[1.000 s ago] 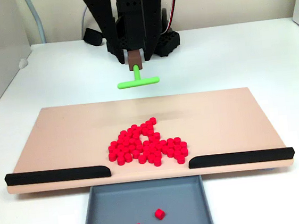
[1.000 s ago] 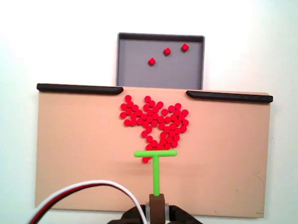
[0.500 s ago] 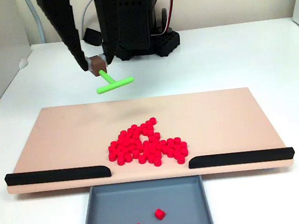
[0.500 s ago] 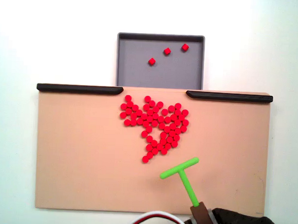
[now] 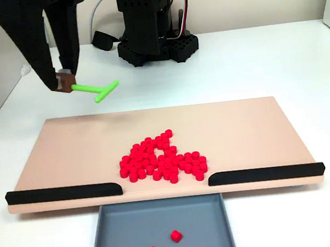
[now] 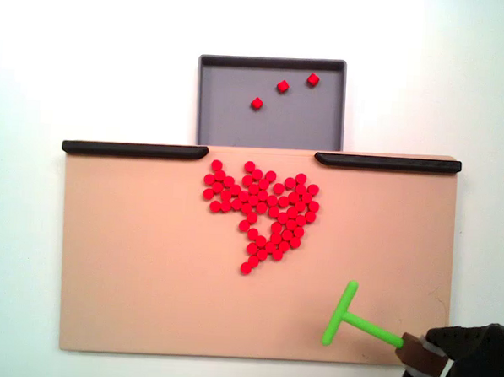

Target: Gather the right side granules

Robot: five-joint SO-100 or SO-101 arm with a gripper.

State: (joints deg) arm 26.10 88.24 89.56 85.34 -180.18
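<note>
Arm point(image 5: 31, 31) raised — green T-stick point(image 5: 95, 88) (in jaws) above board corner point(image 6: 422, 332)

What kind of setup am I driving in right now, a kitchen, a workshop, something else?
Most likely a lab-style tabletop test rig, not a kitchen: a plain white table, a tan board with black rails that guide red granules toward a grey tray, and the gripper holding a green T-shaped tool.
</note>
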